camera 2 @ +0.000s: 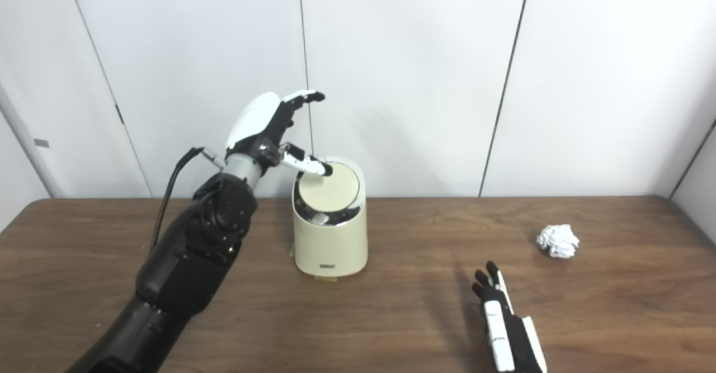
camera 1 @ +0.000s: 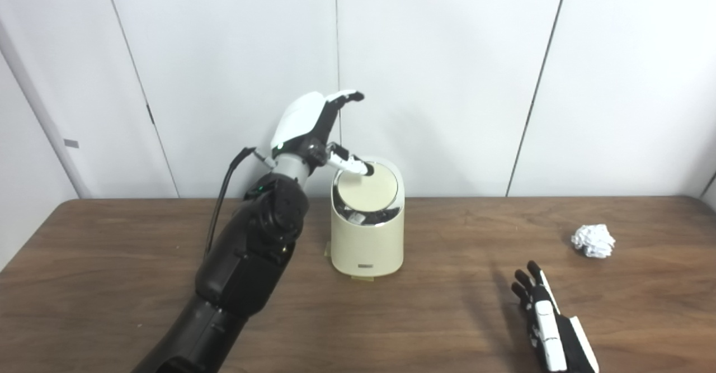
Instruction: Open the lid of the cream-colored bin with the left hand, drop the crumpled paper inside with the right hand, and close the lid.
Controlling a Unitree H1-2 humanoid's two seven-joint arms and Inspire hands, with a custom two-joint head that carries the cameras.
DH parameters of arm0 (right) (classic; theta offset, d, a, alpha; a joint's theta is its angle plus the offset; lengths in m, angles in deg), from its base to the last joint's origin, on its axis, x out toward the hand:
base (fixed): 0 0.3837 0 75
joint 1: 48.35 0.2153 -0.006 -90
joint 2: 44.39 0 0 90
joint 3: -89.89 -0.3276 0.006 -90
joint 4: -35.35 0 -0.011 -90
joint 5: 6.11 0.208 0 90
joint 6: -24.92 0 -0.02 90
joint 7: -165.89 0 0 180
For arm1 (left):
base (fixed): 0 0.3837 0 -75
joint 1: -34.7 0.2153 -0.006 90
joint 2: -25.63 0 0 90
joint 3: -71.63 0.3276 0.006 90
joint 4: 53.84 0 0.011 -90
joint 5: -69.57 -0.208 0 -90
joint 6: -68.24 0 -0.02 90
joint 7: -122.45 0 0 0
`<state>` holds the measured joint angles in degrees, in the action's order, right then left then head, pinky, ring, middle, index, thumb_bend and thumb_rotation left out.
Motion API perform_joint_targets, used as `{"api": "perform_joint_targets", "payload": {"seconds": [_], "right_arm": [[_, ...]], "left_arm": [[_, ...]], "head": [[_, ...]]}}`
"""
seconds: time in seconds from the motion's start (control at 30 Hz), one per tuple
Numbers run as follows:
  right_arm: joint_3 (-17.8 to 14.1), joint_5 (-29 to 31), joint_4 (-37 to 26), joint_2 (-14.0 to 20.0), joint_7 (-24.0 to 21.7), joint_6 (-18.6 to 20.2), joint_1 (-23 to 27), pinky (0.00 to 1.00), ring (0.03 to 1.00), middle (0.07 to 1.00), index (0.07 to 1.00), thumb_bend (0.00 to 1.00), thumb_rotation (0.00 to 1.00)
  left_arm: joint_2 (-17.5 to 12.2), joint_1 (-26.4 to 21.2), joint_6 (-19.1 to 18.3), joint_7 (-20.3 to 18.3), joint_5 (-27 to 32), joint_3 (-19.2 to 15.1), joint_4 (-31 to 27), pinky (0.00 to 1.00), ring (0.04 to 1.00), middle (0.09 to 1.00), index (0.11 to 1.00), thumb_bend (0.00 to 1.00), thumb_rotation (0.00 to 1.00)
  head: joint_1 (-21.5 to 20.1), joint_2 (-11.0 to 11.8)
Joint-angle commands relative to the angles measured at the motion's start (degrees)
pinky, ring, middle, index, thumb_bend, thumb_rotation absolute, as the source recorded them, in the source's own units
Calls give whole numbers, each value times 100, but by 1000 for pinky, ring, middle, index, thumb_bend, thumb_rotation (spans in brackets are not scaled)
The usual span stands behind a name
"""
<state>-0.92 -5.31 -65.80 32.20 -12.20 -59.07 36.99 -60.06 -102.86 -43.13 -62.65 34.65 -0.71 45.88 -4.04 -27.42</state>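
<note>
Right hand (camera 1: 551,322) cut off at bottom edge.

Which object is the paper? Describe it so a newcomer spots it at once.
Start at the brown wooden table and go to its far right side, well away from the cream bin. The paper lies there alone, beyond the right hand. It is the only small, white, crumpled lump on the tabletop.

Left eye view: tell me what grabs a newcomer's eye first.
The raised left hand stands out, its thumb tip on the lid of the cream-colored bin at the table's middle. Next comes the white crumpled paper lying alone far right, with the right hand open and low near the front edge.
</note>
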Motion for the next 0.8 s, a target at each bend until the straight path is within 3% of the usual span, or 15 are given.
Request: {"api": "perform_joint_targets", "payload": {"seconds": [0.0,0.27,0.77], "right_arm": [[88,-20,-91,-60,-69,69,-8,1000,945,957,1000,552,1000],[103,-102,-147,-81,-45,117,-32,1000,936,955,1000,536,1000],[136,-189,-170,-129,-37,188,-2,1000,933,954,1000,529,1000]], "left_arm": [[-25,-449,-47,0,-203,17,-63,767,879,893,891,890,0],[-45,-796,-330,-413,-598,346,157,782,876,902,904,911,0],[-162,-1215,-285,-857,-1153,835,536,809,863,868,856,1000,0]], "head": [[-6,-8],[-39,-48],[-39,-131]]}}
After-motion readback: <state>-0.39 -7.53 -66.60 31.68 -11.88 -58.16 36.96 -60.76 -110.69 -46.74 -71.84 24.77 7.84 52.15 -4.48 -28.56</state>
